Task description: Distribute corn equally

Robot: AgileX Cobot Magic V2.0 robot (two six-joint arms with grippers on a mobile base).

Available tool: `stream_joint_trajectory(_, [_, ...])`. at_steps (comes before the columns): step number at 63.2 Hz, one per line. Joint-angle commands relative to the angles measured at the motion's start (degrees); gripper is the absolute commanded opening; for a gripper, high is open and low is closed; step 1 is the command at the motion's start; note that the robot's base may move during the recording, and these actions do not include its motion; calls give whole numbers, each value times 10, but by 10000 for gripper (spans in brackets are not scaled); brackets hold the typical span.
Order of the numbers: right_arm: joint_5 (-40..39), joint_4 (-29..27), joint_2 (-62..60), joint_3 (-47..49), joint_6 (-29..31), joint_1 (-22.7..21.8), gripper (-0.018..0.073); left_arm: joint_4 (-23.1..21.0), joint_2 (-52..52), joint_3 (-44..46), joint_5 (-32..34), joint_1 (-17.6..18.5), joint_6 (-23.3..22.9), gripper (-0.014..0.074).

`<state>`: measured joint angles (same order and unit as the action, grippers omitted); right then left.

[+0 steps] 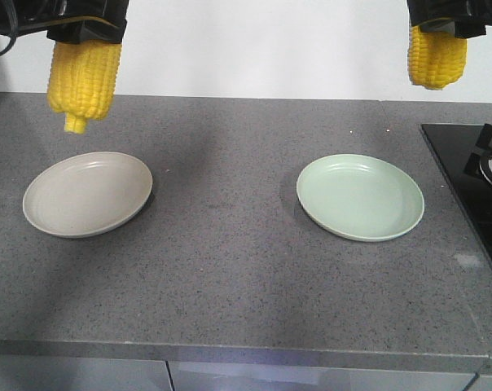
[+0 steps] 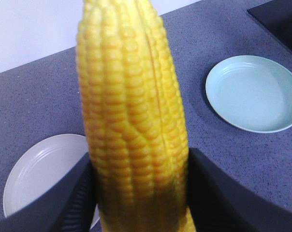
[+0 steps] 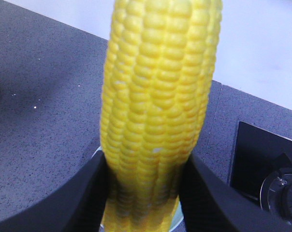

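- Counter (image 1: 230, 269): grey speckled stone slab filling most of the front view and carrying both plates; a white wall (image 1: 262, 49) rises behind it.
- Cooktop (image 1: 466, 179): glossy black panel set into the counter at its right edge, just beside the green plate; a round dial (image 3: 286, 191) shows on it in the right wrist view.
- Green plate (image 1: 360, 197): pale green, round and shallow, flat on the counter right of centre.
- Beige plate (image 1: 87, 194): same shape, flat on the counter at the left, well apart from the green plate.
- Left cob (image 1: 84, 77): yellow corn hanging upright in the air, stub end down, over the far rim of the beige plate and clear of it.
- Right cob (image 1: 436, 57): yellow corn held upright and higher, above the far right side of the green plate and not touching it.
- Left claw (image 2: 140, 193): both black fingers (image 2: 59, 203) pressed against the sides of the left cob, gripping it.
- Right claw (image 3: 143, 193): black fingers (image 3: 73, 203) clamped likewise on the right cob.
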<state>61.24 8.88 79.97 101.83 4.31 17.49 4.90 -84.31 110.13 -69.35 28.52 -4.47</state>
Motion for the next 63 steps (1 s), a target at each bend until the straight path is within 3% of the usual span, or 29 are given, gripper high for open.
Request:
stream_joint_trajectory(1, [-41,8,-18,16,0,-4,-6,1,18,16,36,2,-5,-8])
stream_joint_trajectory(63, [-41,8,-18,16,0,-4,-6,1,18,16,36,2,-5,-8])
